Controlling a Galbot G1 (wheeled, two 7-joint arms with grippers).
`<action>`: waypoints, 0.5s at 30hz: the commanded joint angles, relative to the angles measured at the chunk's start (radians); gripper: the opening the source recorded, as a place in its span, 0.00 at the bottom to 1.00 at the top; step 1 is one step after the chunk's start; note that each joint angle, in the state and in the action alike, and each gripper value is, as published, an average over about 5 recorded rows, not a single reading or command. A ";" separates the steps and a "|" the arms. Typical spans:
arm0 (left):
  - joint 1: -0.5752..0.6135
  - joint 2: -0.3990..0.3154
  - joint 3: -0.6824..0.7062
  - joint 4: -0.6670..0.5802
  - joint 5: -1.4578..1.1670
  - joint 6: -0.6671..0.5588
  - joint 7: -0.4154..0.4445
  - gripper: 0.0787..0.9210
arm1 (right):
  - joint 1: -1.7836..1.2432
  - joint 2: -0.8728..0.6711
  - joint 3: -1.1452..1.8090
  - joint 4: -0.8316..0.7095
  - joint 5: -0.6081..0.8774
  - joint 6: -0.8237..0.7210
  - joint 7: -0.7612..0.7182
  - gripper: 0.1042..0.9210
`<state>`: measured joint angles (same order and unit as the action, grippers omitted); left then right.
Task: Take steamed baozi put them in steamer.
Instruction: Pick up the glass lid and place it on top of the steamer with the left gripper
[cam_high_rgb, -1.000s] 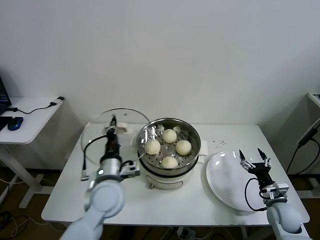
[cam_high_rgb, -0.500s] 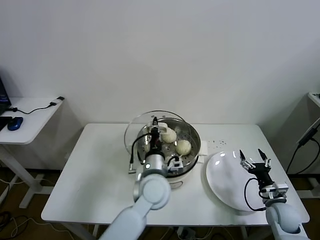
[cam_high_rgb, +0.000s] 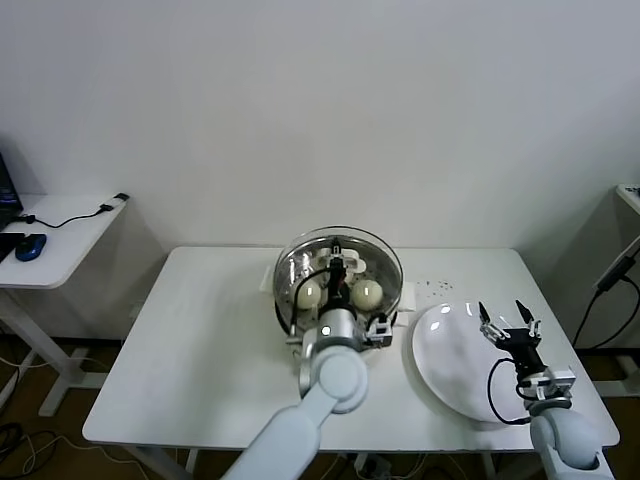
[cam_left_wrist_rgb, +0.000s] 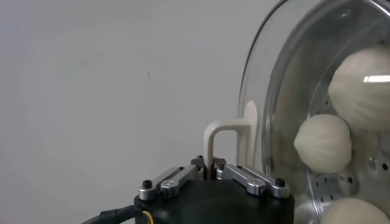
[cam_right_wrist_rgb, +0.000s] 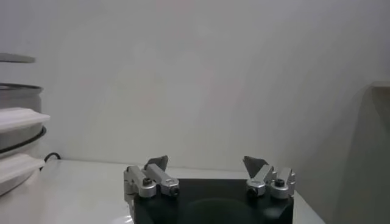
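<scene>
My left gripper (cam_high_rgb: 340, 268) is shut on the white handle (cam_left_wrist_rgb: 220, 137) of a round glass lid (cam_high_rgb: 340, 240), which it holds over the steamer (cam_high_rgb: 392, 300) at the middle of the table. Through the glass two steamed baozi (cam_high_rgb: 309, 293) show in the head view, the second one (cam_high_rgb: 368, 293) to the right. In the left wrist view my left gripper (cam_left_wrist_rgb: 209, 164) pinches the handle, and cream-white baozi (cam_left_wrist_rgb: 323, 143) lie on the steamer's perforated bottom (cam_left_wrist_rgb: 378, 164) behind the lid (cam_left_wrist_rgb: 262, 91). My right gripper (cam_high_rgb: 508, 325) stands open and holds nothing, over the near right of the table.
A flat white plate (cam_high_rgb: 455, 365) lies at the right, under my right gripper (cam_right_wrist_rgb: 207, 164). The white pot base (cam_right_wrist_rgb: 18, 146) shows at the side of the right wrist view. A side table with a mouse (cam_high_rgb: 30, 245) stands far left.
My left gripper has carried the glass lid from the table's left side rightward, so that it now hangs over the steamer and the baozi. The right arm has not moved.
</scene>
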<state>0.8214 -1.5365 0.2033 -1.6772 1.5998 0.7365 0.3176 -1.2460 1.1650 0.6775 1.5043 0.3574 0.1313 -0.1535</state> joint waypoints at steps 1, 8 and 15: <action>-0.016 -0.028 0.016 0.068 -0.002 0.049 -0.019 0.08 | 0.000 0.002 0.004 0.001 -0.003 0.002 -0.002 0.88; -0.016 -0.022 0.009 0.080 -0.003 0.049 -0.017 0.08 | -0.001 0.003 0.006 0.000 -0.007 0.004 -0.003 0.88; -0.015 -0.018 0.001 0.087 -0.007 0.049 -0.017 0.08 | -0.001 0.005 0.008 0.000 -0.011 0.005 -0.004 0.88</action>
<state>0.8075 -1.5488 0.2027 -1.6078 1.5952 0.7360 0.3045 -1.2469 1.1685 0.6847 1.5042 0.3486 0.1349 -0.1570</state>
